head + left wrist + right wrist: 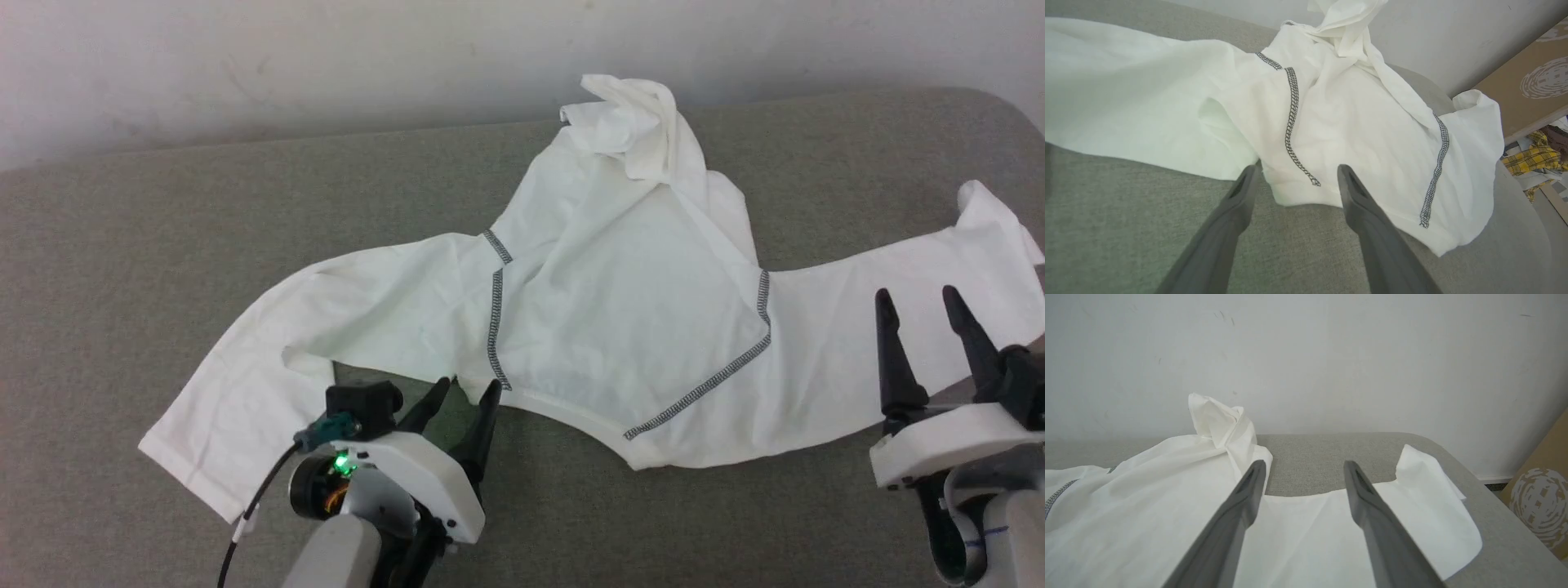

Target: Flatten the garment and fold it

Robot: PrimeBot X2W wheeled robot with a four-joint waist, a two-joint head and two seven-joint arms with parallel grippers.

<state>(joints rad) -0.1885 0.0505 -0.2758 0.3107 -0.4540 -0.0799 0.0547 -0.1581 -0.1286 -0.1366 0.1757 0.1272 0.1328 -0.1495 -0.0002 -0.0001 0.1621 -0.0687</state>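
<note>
White garment [620, 327]; swirl-marked cardboard [1541, 502] nearby

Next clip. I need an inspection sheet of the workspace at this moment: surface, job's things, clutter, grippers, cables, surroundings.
surface: grey fabric-covered table, rounded at the far right corner.
job's things: white garment spread with both sleeves out, its far part bunched up near the wall; not yet flat or folded.
clutter: nothing seen.
grippers: left gripper open, fingertips either side of the garment's near edge by a stitched seam; right gripper open over the right-hand sleeve, holding nothing.
cables: black cable runs from the left wrist down out of view.
surroundings: pale wall; cardboard box and yellow plaid cloth beyond the table's end.
</note>
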